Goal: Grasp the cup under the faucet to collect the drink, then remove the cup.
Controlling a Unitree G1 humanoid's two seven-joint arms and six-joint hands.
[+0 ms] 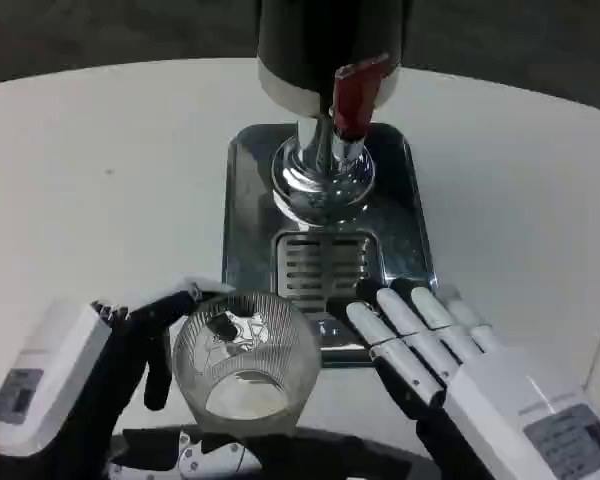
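Cup (246, 364), a clear ribbed glass, sits low in the head view, tilted so that its mouth faces the camera. The left robot hand (130, 350) grasps it: dark fingers wrap along its left side and over the upper rim. The cup is at the near edge of the steel drip tray (250, 210), just in front of the slotted grate (325, 265) and well short of the faucet (325, 165) with its red lever (355, 95). The right robot hand (430, 335) lies just beside the cup on its right, released, fingers straight and close together, their tips held above the tray's near right corner. The white worktop (100, 200) carries the tray.
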